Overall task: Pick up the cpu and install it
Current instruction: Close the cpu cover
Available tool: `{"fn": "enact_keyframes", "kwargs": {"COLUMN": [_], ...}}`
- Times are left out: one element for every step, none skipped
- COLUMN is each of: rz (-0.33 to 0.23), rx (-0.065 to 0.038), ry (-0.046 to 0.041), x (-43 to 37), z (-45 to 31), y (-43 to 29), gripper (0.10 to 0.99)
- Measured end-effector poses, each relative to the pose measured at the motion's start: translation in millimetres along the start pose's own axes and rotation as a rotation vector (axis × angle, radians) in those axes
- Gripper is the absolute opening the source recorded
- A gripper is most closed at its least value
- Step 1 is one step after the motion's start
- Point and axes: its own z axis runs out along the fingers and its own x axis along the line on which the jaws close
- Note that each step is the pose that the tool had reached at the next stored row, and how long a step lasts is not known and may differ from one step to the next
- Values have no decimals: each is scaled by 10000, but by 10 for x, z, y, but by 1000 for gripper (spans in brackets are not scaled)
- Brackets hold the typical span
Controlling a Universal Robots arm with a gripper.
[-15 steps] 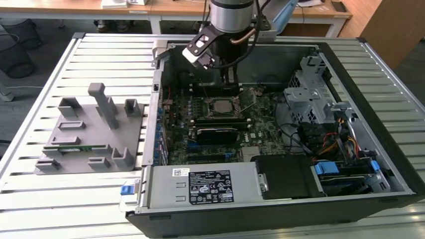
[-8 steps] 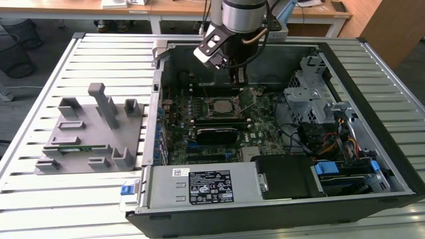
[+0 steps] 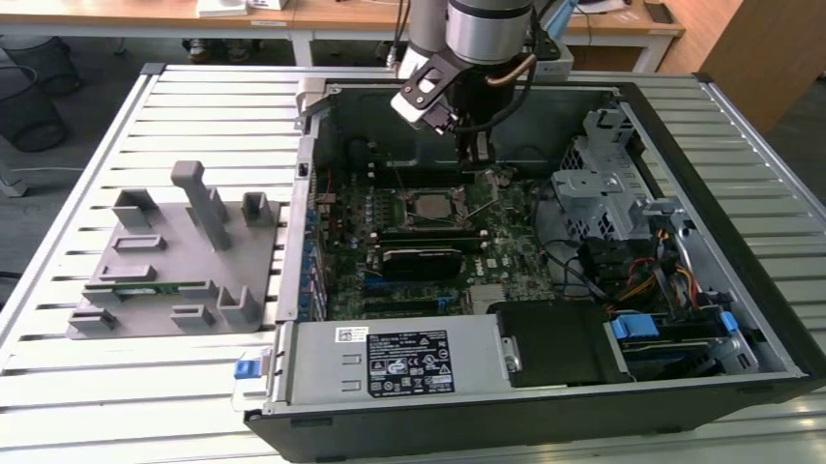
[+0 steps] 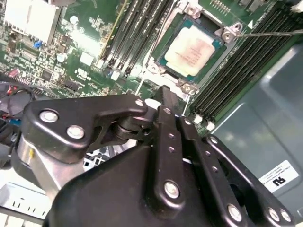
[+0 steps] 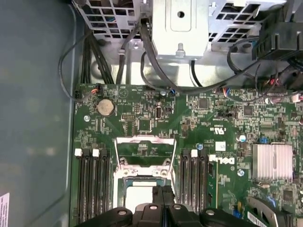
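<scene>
The cpu [image 4: 191, 49] lies flat in the motherboard socket [image 3: 427, 206], silvery-white top up, with the socket's metal frame [image 5: 144, 140] swung open beside it. My gripper [image 4: 164, 97] hangs above the board just beside the socket, towards the case's back wall. Its black fingers are pressed together with nothing between them. In the first wrist view the gripper [image 5: 163, 191] covers part of the cpu [image 5: 137, 193]. In the exterior view the gripper [image 3: 482, 164] stands inside the open computer case [image 3: 722, 290].
Black memory slots [image 5: 92, 189] run along both sides of the socket. A metal drive cage [image 3: 606, 184] and cable bundles [image 3: 645, 280] fill the exterior view's right of the case. A grey fixture [image 3: 174, 261] holding a green memory stick [image 3: 155, 287] sits on the slatted table.
</scene>
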Motion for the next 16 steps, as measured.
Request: {"fn": "enact_keyframes", "kwargs": {"rz": [-9,-11,-10,-9,-10,-11,-12,-12,-11,-11,-11,-10,-10,-11,-14,-21], "rx": [0,1,1,0,0,-1,-2,-1,0,1,1,2,4,6,8,9], "ry": [1,-3,-1,0,-1,0,3,3,0,-1,-1,0,0,-1,0,1], "x": [1,0,0,0,0,0,1,7,13,20,27,34,40,46,51,55], "z": [0,-7,-17,-29,-40,-44,-43,-43,-43,-42,-40,-37,-35,-32,-28,-22], "y": [7,10,11,12,14,16,20,30,49,71,95,120,144,168,190,210], "gripper": [106,106,106,106,106,106,106,106,106,106,106,106,106,106,106,106]}}
